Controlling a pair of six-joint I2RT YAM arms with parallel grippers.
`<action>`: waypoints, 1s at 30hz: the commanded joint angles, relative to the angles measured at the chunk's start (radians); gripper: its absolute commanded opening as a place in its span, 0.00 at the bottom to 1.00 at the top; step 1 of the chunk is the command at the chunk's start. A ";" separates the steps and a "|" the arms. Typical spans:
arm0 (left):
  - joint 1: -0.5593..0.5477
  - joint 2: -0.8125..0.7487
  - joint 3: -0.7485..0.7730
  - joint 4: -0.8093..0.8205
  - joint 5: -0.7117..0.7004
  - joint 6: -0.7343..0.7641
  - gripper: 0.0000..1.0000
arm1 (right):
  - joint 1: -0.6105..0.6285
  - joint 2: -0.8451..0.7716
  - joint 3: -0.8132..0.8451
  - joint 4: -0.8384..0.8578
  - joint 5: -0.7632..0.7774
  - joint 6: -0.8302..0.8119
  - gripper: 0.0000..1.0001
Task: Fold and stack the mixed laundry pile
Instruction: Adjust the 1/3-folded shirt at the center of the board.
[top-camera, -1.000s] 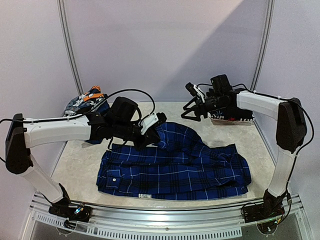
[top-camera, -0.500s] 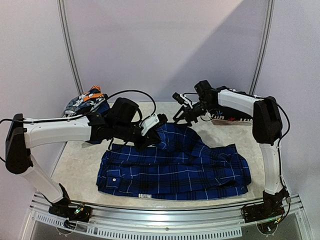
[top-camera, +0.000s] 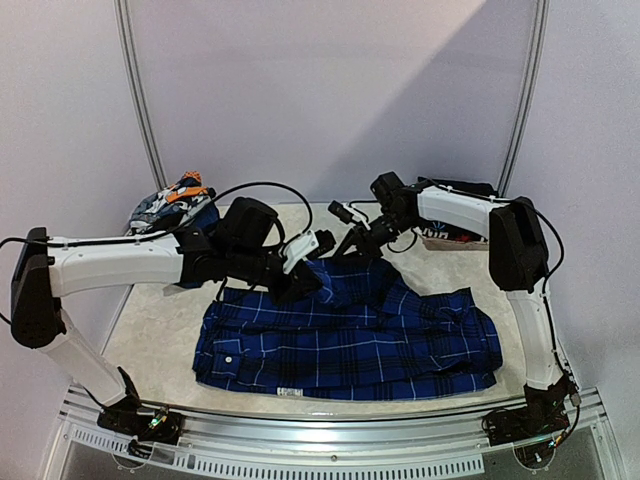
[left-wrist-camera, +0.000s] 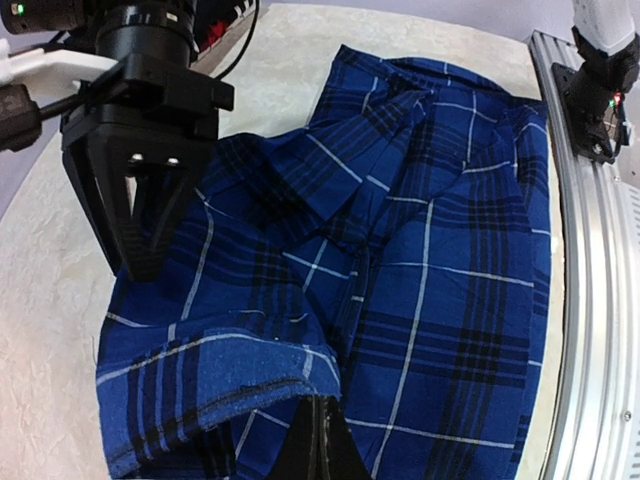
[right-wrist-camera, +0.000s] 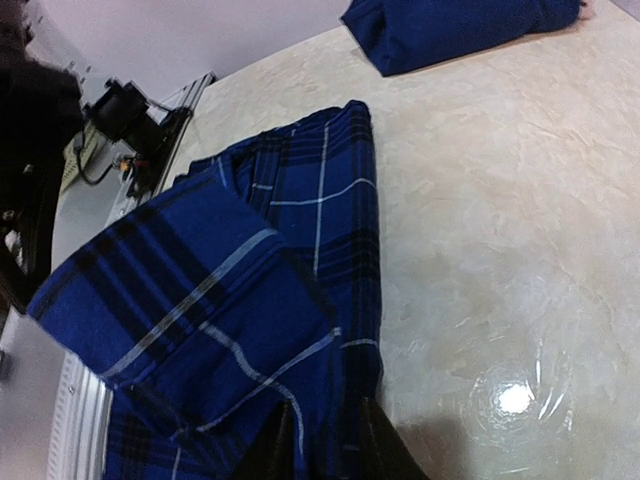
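Observation:
A blue plaid shirt (top-camera: 350, 330) lies spread across the middle of the table. My left gripper (top-camera: 322, 268) is shut on a raised fold near the middle of the shirt's far edge; in the left wrist view the hem lies at its closed tips (left-wrist-camera: 322, 440). My right gripper (top-camera: 352, 247) reaches in from the back right and is closing on the shirt's far edge, with cloth (right-wrist-camera: 220, 300) not yet pinched between its fingers (right-wrist-camera: 325, 440). The left wrist view shows its black fingers still a little apart at the fabric (left-wrist-camera: 145, 262). The rest of the mixed laundry pile (top-camera: 170, 205), with grey-white-orange patterned pieces, sits at the back left.
A dark blue garment (right-wrist-camera: 450, 30) lies on the pale tabletop (right-wrist-camera: 520, 250) beyond the shirt. A low dark and red patterned object (top-camera: 455, 238) sits at the back right. A metal rail (top-camera: 330, 415) runs along the near edge.
The right arm swung left from the back right down to the shirt's far edge, and its jaws are closing on the cloth. The left arm kept its hold and barely moved.

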 joint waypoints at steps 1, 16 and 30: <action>-0.017 -0.022 -0.037 0.029 0.000 0.010 0.00 | -0.001 -0.012 0.012 -0.042 -0.011 -0.009 0.10; -0.015 -0.261 -0.248 0.105 -0.202 -0.214 0.57 | 0.116 -0.450 -0.520 0.601 0.394 0.527 0.00; 0.107 -0.447 -0.496 0.362 -0.081 -0.395 0.99 | 0.170 -0.575 -0.559 0.545 0.102 0.581 0.00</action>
